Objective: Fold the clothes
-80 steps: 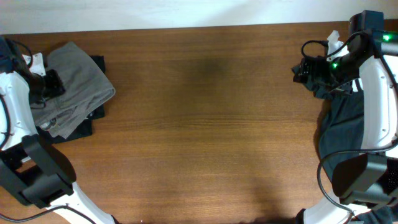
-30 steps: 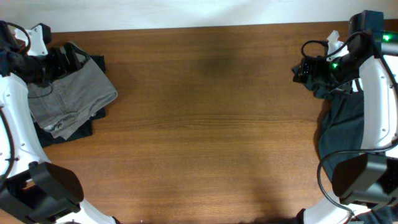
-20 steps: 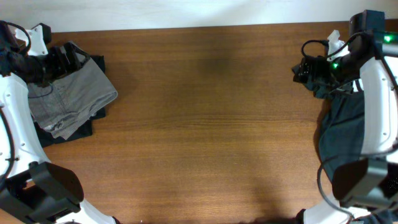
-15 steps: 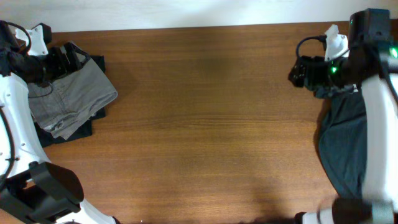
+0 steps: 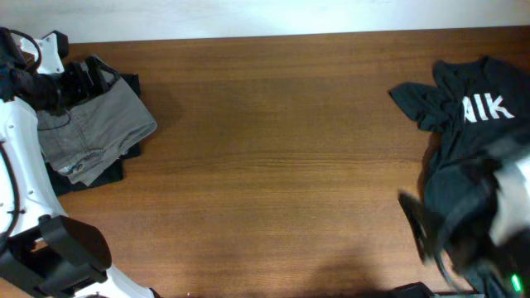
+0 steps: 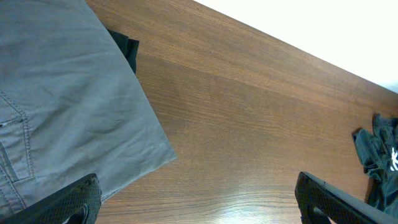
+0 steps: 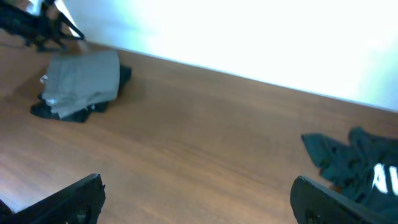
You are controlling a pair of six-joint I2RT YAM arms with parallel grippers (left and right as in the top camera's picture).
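Observation:
The clothes, grey-khaki shorts (image 5: 95, 128), lie folded at the table's far left on top of a dark garment (image 5: 99, 174). The left wrist view shows the shorts (image 6: 62, 112) filling its left side. My left gripper (image 5: 98, 76) hovers over their far edge, open and empty (image 6: 199, 208). In the overhead view my right arm (image 5: 472, 236) is a blur at the near right. My right gripper (image 7: 202, 208) is open and empty above bare wood. From there the shorts (image 7: 84, 81) look small and far off.
A dark T-shirt with white letters (image 5: 464, 124) lies crumpled at the far right, partly hanging over the table's right edge; the T-shirt (image 7: 360, 165) also shows in the right wrist view. Bare wood tabletop (image 5: 273, 157) stretches between the two piles.
My right arm has swung from the far right corner to the near right, uncovering the dark T-shirt. The left arm has held still over the last second.

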